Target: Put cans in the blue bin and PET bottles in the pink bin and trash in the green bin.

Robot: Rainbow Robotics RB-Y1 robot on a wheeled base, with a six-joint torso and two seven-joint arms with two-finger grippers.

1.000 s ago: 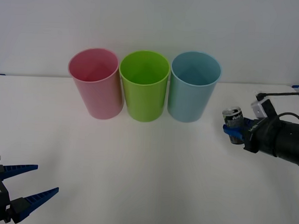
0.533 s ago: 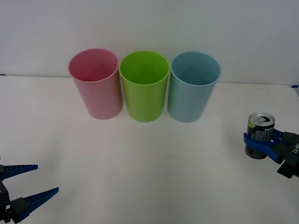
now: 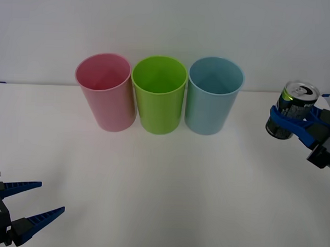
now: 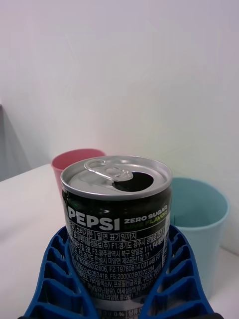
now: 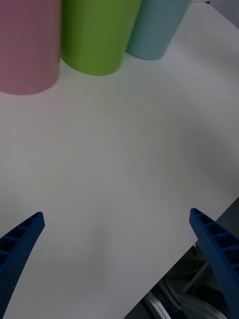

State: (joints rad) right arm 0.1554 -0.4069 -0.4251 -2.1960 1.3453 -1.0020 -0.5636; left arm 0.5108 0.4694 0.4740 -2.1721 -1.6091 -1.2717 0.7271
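Right gripper [image 3: 296, 121] clamped on the can [image 3: 292, 109] has raised it off the table, now right of the blue bin [image 3: 213, 95] near rim height; left gripper [image 3: 33, 202] parked open, so drop is next.

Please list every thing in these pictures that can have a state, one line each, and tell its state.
Can: upright, tab opened, held off the table.
Right gripper: shut on the can, right of the blue bin.
Left gripper: open, empty, low at the near left.
Pink bin: upright, looks empty.
Green bin: upright, looks empty.
Blue bin: upright, looks empty.
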